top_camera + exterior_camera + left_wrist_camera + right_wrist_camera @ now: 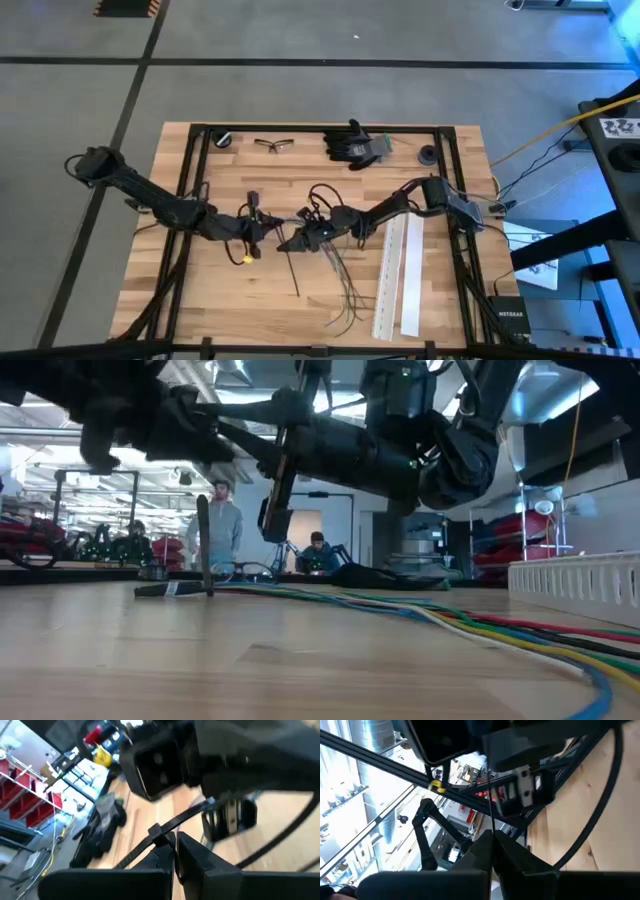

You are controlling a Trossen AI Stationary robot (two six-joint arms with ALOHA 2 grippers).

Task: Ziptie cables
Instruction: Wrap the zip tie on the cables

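Both arms meet over the middle of the table, tips facing each other. Left end effector comes in from the left side; in its wrist view the fingers are pressed together, pinching a thin black zip tie that runs diagonally past a small square head. Right end effector reaches in from the right, just beside the left one, the two nearly tip to tip; its fingers are pressed together on a thin dark strand, which I take for the same tie (cannot tell for sure).

The cables lie loose on the table just below and to the right-arm side of the right end effector, fanned out toward the near edge, thin blue, yellow, red, green, white and black strands; one dark strand lies straight, directly below the two end effectors. In the low view the cables run flat on the table under the raised arms, not lifted.

Two white strips, one perforated and one plain, lie side by side beyond the cables, further to the right-arm side. Behind the end effectors along the far table edge: safety glasses, black gloves, and a dark round item. Two people show in the room behind the table
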